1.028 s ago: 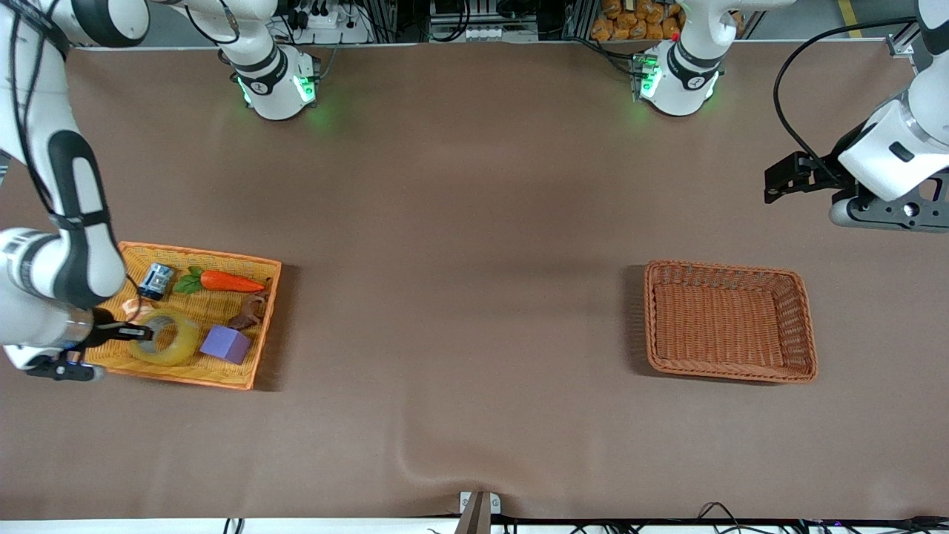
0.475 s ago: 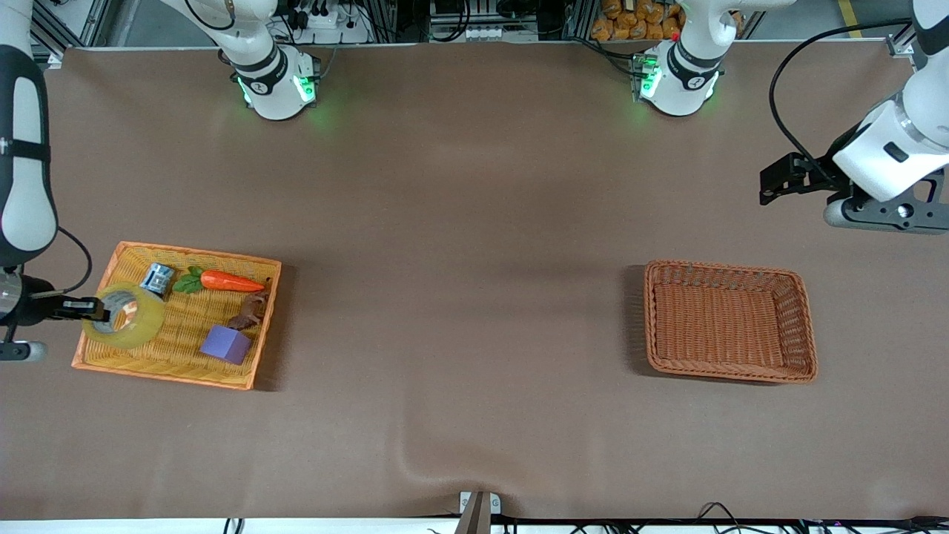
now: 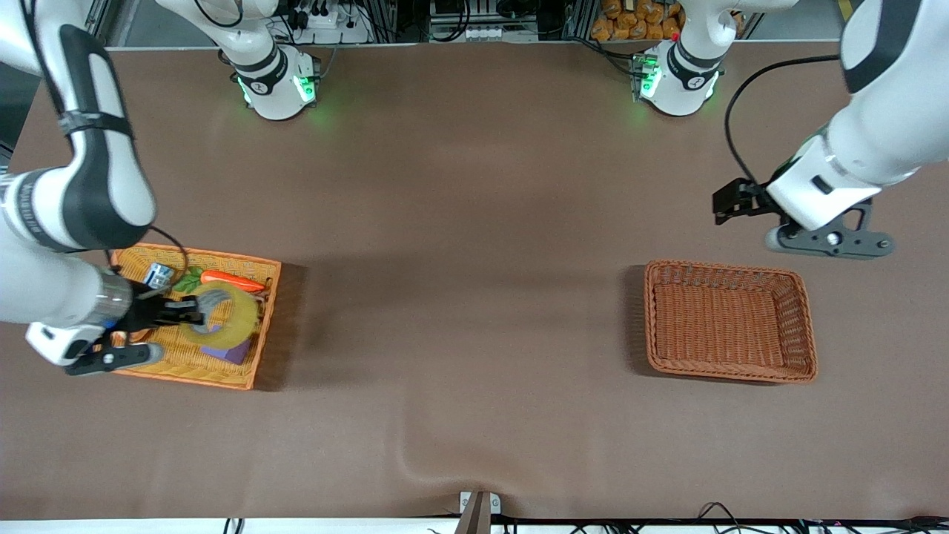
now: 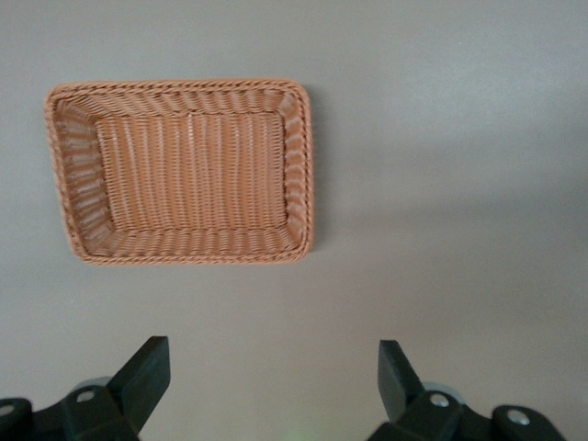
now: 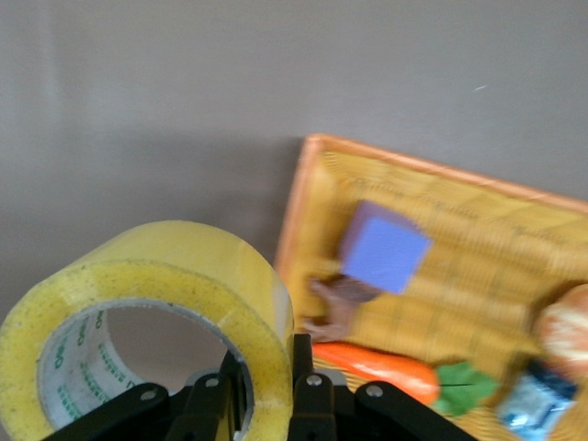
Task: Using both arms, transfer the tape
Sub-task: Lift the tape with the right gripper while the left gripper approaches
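Observation:
The tape, a yellowish translucent ring, hangs in the air over the orange basket, above the purple cube. My right gripper is shut on the ring's wall, one finger inside the hole and one outside. In the right wrist view the tape fills the near corner, with the right gripper clamped on its rim. My left gripper hangs open and empty over bare table beside the brown basket. In the left wrist view the left gripper has nothing between its fingers.
The orange basket also holds a carrot, a small blue-and-silver can, the purple cube and a brown figure. The brown basket toward the left arm's end holds nothing. A ripple in the brown table cover lies near the front edge.
My right gripper lifted the tape out of the orange basket, swung outward past its end, then back over the cube. My left arm moved in toward the table's middle, closer to the brown basket.

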`<state>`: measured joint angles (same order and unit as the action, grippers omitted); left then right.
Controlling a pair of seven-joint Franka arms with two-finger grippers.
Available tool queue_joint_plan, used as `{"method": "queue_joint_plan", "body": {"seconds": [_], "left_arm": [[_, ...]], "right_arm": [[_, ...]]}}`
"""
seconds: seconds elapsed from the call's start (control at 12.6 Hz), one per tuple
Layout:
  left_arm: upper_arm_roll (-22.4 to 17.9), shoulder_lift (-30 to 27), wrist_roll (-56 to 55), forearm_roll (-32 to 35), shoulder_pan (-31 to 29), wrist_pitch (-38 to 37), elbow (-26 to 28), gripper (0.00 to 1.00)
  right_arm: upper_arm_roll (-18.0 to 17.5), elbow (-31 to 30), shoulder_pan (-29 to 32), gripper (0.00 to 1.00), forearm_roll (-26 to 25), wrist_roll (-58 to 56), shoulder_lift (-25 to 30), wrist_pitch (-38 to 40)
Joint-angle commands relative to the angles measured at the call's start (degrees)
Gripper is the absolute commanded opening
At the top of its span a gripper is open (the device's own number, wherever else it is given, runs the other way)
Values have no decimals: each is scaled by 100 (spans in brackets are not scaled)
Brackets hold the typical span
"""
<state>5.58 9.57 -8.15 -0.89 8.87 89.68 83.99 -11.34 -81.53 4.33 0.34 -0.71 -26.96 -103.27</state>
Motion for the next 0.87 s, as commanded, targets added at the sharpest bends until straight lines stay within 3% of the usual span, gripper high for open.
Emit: {"method": "queue_joint_plan", "body": {"seconds": [0.0, 0.24, 0.47, 0.79], "left_arm": [[-22, 281, -352, -78, 307, 250, -94, 100], [-22, 624, -1169, -86, 772, 548, -138, 100], [-13, 975, -1830, -78, 1160, 787, -129, 100], [-13, 1187, -1892, -95, 1284, 1016, -129, 100]], "right_arm": [[0, 190, -719, 0, 28, 1358, -265, -26], [17, 190, -1511, 0, 2, 2565, -485, -246], [0, 190, -2109, 0, 54, 3338, -915, -965], [52, 182, -3261, 0, 2, 5042, -1574, -2255]]}}
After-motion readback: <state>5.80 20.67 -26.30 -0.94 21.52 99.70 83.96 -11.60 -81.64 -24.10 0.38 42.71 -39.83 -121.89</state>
